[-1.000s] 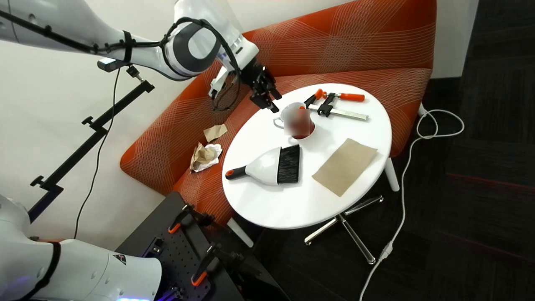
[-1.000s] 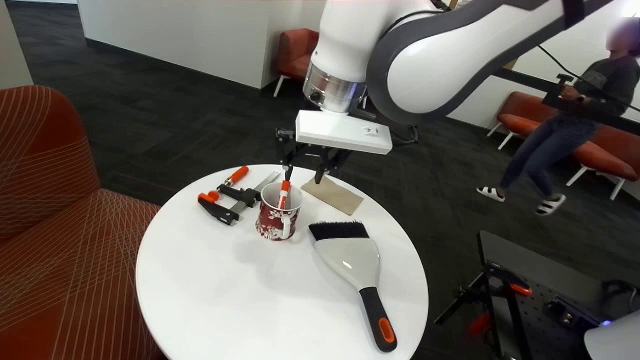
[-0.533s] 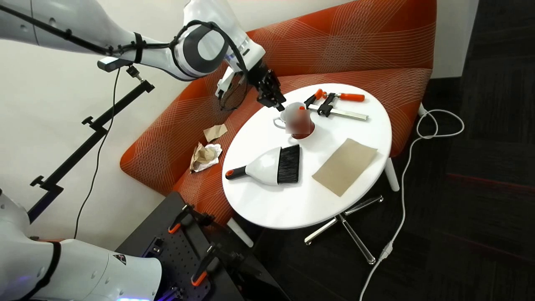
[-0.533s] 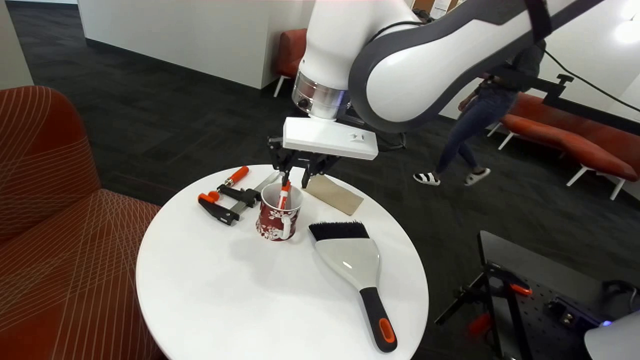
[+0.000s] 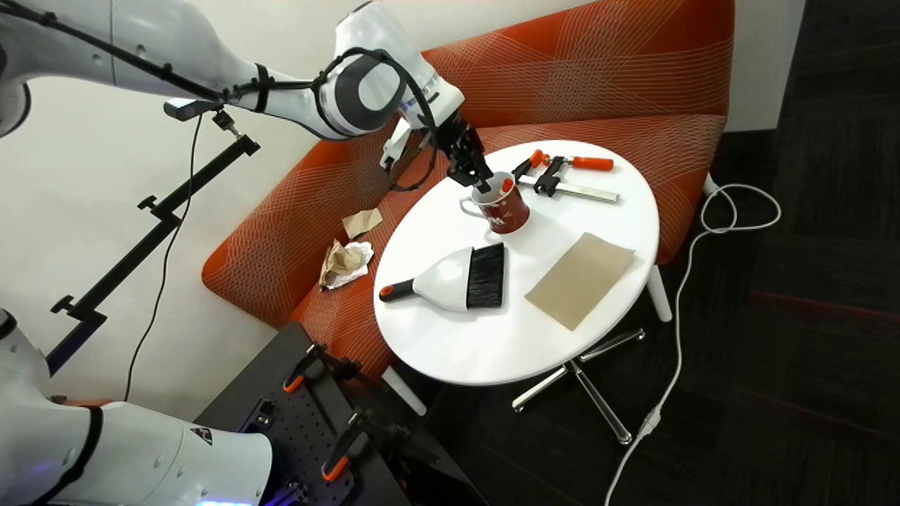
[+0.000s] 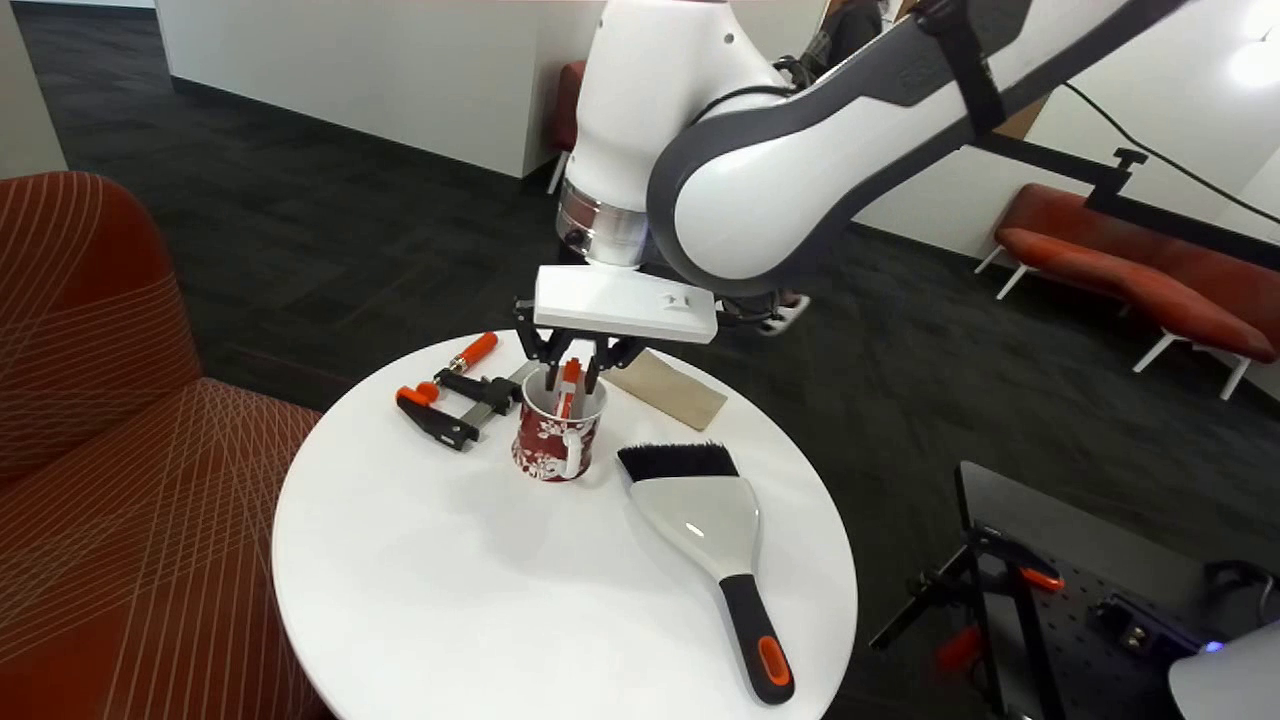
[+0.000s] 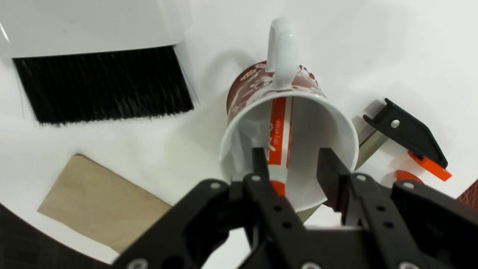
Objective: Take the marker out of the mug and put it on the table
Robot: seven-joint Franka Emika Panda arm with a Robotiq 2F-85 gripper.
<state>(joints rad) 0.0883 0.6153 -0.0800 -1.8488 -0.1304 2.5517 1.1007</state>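
The dark red mug (image 6: 545, 450) with white floral print and a pale inside stands upright on the white table (image 6: 480, 600). Leaning inside it is the red and white marker (image 7: 279, 138), its red end up at the rim in both exterior views. My gripper (image 7: 294, 153) is over the mug's mouth with its jaws partly spread. In the wrist view the marker lies in the gap, close beside the left finger (image 7: 260, 158) and well apart from the right one. Whether the left finger touches it, I cannot tell. The finger hides part of the marker's red end.
Close to the mug, an orange-handled bar clamp (image 5: 548, 179) lies on the table. A white dustpan brush (image 5: 450, 281) with black bristles and a tan pad (image 5: 580, 281) lie on the mug's other sides. The orange bench (image 5: 590, 77) runs behind the table.
My gripper has come down and across to the mug's mouth, and its jaws have narrowed around the marker's upper end. Mug and marker stay put. A walking person has passed behind the arm.
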